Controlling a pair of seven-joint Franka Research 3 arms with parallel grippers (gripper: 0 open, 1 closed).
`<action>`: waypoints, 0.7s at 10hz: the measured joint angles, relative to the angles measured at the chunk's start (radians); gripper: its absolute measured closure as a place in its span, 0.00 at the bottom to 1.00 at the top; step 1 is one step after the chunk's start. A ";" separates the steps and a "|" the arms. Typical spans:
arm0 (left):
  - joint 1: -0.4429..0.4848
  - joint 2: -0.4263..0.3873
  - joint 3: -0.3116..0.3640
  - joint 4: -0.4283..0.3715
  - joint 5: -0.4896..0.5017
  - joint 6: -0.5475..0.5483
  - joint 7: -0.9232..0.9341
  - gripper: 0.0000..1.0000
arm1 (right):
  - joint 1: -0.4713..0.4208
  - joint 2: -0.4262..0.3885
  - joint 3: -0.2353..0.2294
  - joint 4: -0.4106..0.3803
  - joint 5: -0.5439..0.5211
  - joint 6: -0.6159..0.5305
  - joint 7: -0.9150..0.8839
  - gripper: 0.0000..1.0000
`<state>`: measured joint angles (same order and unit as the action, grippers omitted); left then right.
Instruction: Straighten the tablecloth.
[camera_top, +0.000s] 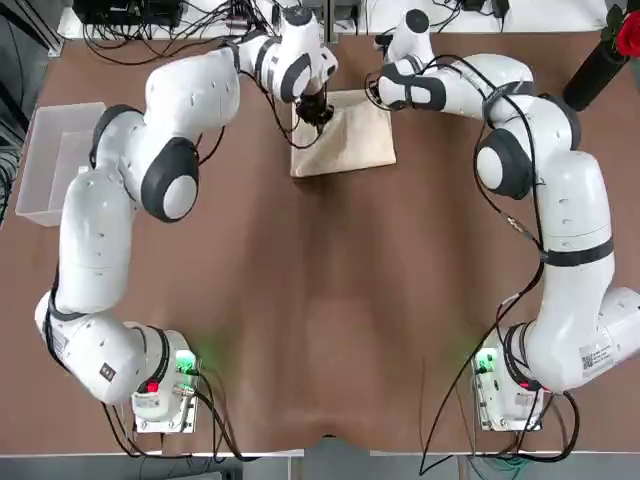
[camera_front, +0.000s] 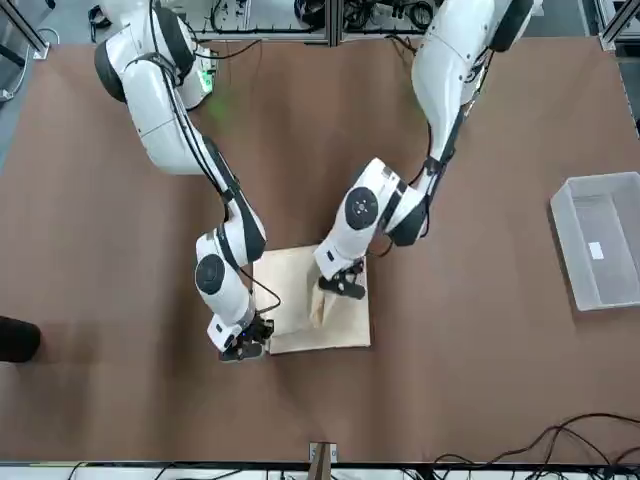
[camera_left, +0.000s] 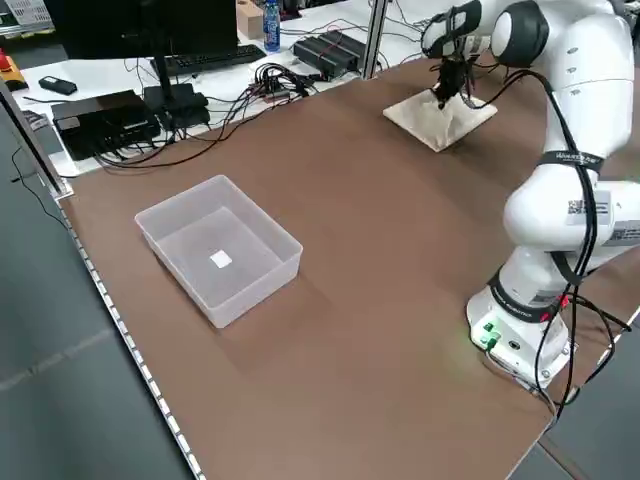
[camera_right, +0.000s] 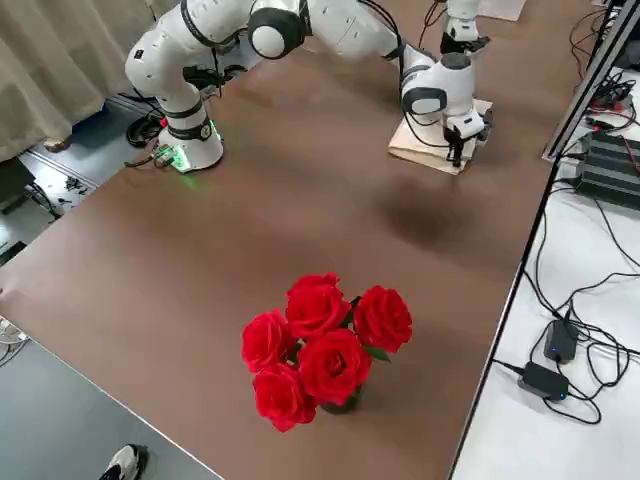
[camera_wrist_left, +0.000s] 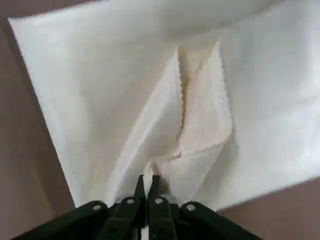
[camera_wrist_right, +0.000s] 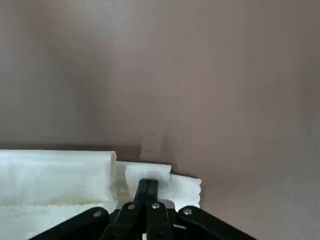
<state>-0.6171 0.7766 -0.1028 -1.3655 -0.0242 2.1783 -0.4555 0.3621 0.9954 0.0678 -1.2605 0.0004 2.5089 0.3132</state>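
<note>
The tablecloth (camera_top: 345, 140) is a cream fabric rectangle, folded small, lying on the brown table cover at the far middle. My left gripper (camera_top: 316, 113) is shut on a pinched fold near the cloth's left part. That fold (camera_front: 320, 305) is pulled up into a ridge, and the left wrist view shows the fingertips (camera_wrist_left: 148, 184) closed on fabric. My right gripper (camera_front: 246, 348) is low at the cloth's far right corner. In the right wrist view its fingers (camera_wrist_right: 146, 189) are shut on the layered corner (camera_wrist_right: 150, 172). The rest of the cloth (camera_front: 335, 325) lies flat.
A clear plastic bin (camera_top: 55, 160) stands at the table's left edge. A bunch of red roses (camera_right: 320, 345) in a dark vase stands at the far right corner. Cables and electronics (camera_left: 200, 85) lie beyond the far edge. Brown cover (camera_top: 330, 300) spreads towards the arm bases.
</note>
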 joint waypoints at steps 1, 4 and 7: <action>-0.010 -0.004 -0.002 -0.001 0.000 -0.042 0.008 0.96 | 0.000 0.000 0.000 0.000 0.000 0.000 0.000 0.98; -0.012 -0.013 -0.048 -0.004 0.000 -0.159 0.023 0.96 | 0.000 0.000 0.000 0.000 0.000 0.001 0.000 0.98; -0.012 -0.014 -0.091 -0.009 0.000 -0.224 0.023 0.96 | 0.000 0.000 0.000 0.000 0.000 0.001 0.000 0.98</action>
<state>-0.6295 0.7630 -0.1940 -1.3743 -0.0240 1.9547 -0.4325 0.3621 0.9956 0.0677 -1.2605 0.0004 2.5098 0.3133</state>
